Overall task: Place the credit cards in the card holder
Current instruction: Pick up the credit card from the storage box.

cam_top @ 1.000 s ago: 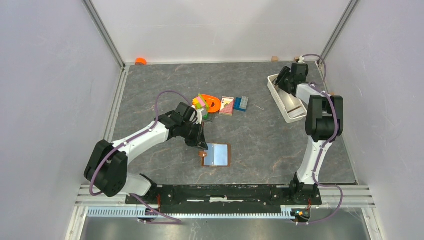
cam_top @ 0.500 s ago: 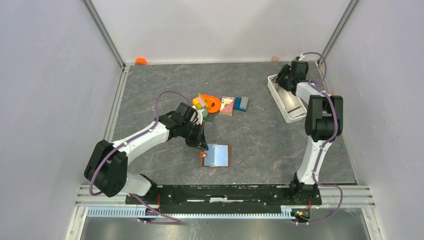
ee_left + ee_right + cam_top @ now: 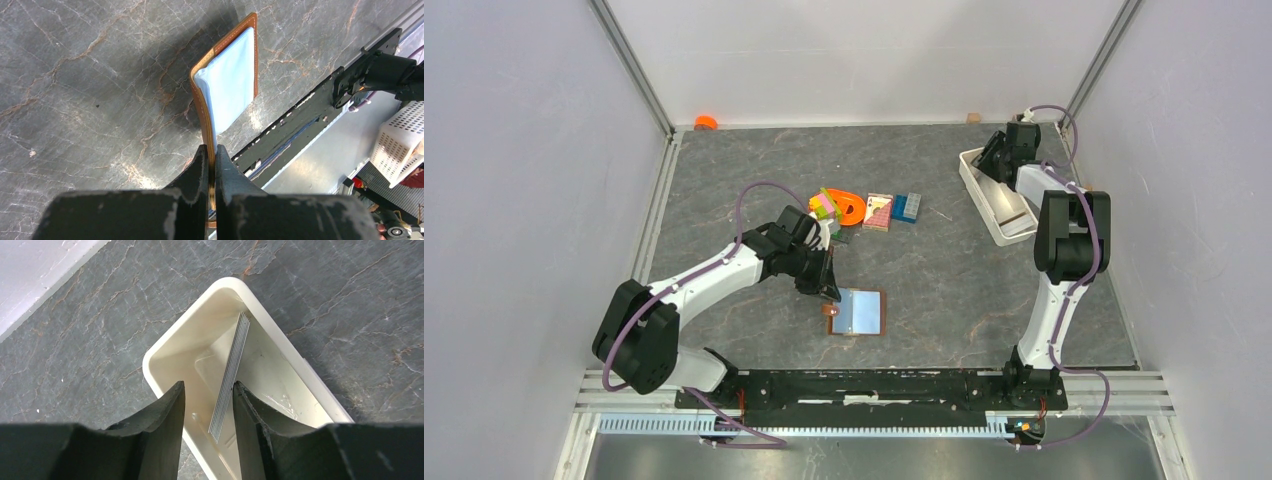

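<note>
The card holder (image 3: 856, 311) hangs open above the table's middle front, with light blue sleeves on its inside. My left gripper (image 3: 831, 292) is shut on its brown leather edge. In the left wrist view the leather (image 3: 199, 106) runs up from between my shut fingers (image 3: 200, 165), and the blue sleeves sit in it. My right gripper (image 3: 994, 165) hangs over the white tray (image 3: 1014, 228) at the back right. It is open there, with a stack of several thin cards (image 3: 231, 370) standing on edge between its fingers (image 3: 170, 410).
Orange and green toys (image 3: 839, 207), a pink-and-white block (image 3: 879, 211) and blue bricks (image 3: 907, 207) lie behind the wallet. An orange cap (image 3: 705, 122) and a small tan piece (image 3: 972, 117) sit at the back wall. The tray's rim (image 3: 300, 356) surrounds my right fingers.
My right gripper has stayed in place over the tray. My left arm and the wallet have stayed as they were.
</note>
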`<act>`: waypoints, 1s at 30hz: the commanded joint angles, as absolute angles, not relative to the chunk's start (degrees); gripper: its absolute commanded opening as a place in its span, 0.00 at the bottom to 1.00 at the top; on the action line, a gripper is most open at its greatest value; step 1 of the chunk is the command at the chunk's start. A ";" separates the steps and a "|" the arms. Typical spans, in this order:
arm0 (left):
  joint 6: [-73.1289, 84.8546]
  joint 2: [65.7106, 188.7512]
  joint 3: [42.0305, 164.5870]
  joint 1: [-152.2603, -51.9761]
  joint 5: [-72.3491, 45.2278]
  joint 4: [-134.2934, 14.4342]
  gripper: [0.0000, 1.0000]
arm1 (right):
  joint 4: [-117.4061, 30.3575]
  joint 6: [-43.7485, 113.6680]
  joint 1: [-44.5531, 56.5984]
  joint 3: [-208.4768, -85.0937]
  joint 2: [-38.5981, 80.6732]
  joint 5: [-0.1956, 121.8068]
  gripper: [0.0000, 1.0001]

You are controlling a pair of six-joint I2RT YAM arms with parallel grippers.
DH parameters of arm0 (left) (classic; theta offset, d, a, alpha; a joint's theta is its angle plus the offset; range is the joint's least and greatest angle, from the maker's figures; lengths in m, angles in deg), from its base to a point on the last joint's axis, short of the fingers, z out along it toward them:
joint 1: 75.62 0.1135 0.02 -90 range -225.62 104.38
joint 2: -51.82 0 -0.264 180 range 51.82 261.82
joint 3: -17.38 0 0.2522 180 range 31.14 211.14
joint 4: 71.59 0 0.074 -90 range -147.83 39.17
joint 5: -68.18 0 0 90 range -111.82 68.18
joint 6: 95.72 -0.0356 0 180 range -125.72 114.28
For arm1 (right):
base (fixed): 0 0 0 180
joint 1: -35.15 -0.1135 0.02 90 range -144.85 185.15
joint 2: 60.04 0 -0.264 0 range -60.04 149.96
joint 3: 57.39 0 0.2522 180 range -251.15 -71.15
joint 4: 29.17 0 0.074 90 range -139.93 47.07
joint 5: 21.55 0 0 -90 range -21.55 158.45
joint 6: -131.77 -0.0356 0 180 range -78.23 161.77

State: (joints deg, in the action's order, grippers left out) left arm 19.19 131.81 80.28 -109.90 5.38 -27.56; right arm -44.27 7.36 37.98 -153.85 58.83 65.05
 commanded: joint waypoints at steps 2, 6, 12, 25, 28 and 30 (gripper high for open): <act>16.43 130.42 82.56 -110.47 6.79 -27.59 0.02 | -43.37 7.42 37.70 -153.66 54.83 66.26 0.43; 16.38 130.49 82.56 -110.61 6.92 -27.58 0.02 | -43.41 7.47 37.70 -153.83 55.21 66.75 0.43; 16.28 130.73 82.56 -110.85 6.92 -27.50 0.02 | -44.77 7.47 37.70 -153.99 57.29 68.10 0.50; 16.17 131.23 82.56 -111.13 7.00 -27.46 0.02 | -45.61 5.35 37.70 -155.86 62.72 70.84 0.55; 16.26 131.39 82.56 -111.13 6.93 -27.50 0.02 | -44.37 5.13 37.70 -156.77 64.14 68.97 0.57; 16.14 131.53 82.58 -111.21 6.92 -27.43 0.02 | -43.81 5.10 37.70 -157.19 64.22 68.62 0.57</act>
State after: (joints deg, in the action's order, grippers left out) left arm 18.60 131.81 80.28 -110.84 5.38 -27.41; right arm -44.84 5.52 37.87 -154.81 62.50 69.40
